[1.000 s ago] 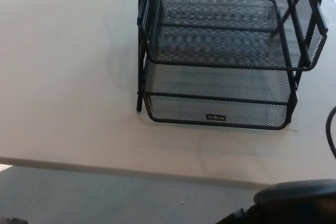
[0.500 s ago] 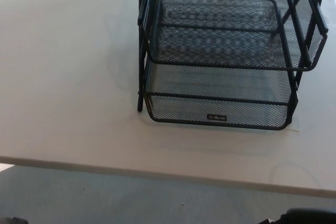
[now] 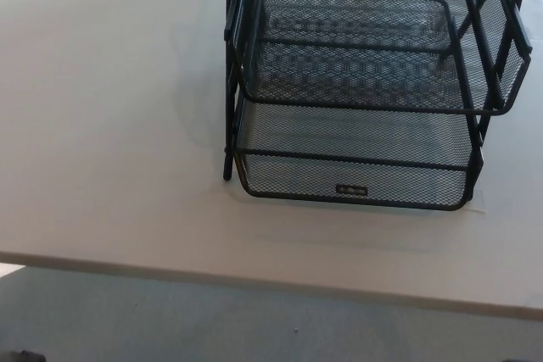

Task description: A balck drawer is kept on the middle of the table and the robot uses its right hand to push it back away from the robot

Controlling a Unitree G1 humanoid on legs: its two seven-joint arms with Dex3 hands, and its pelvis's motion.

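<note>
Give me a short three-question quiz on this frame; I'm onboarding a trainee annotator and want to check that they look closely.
1. True or false: a robot hand rests on the black mesh drawer unit.
2. Where is the small label plate? A) on the top tier's rim B) on the bottom tray's front wall C) on the table
3. Fill in: below the table's near edge lies grey ____.

Key:
1. False; neither hand rests on it.
2. B.
3. Floor.
</note>
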